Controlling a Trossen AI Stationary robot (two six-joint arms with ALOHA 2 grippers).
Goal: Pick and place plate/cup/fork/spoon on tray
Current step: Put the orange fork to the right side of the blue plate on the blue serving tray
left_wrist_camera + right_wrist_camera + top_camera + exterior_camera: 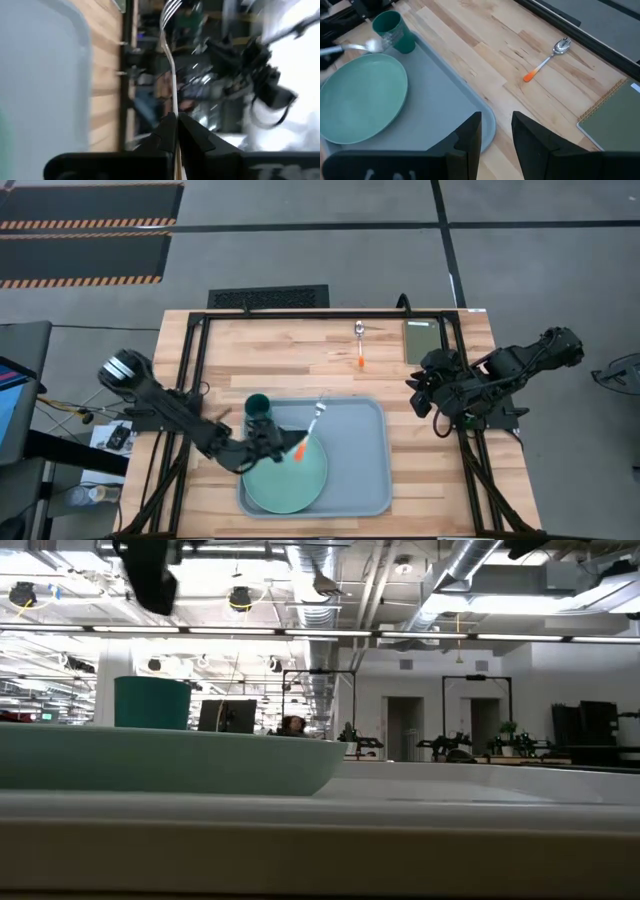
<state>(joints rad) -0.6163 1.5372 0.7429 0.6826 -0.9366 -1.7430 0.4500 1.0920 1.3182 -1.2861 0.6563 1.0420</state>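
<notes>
The left gripper (290,446) was over the tray (360,470), at the upper right edge of the plate (285,478). Its fingers (167,131) were pressed together on the fork (309,432), pinching it near the orange handle, with the tines pointing away toward the far side of the tray. The plate lay on the left part of the tray, and the cup (258,408) stood upright in the tray's far left corner, just beside the plate. The spoon (360,345) lay on the wooden table (290,350) beyond the tray, near a green notebook (422,340). The right gripper (425,392) waited to the right of the tray, its fingers (470,137) spread apart and holding nothing.
</notes>
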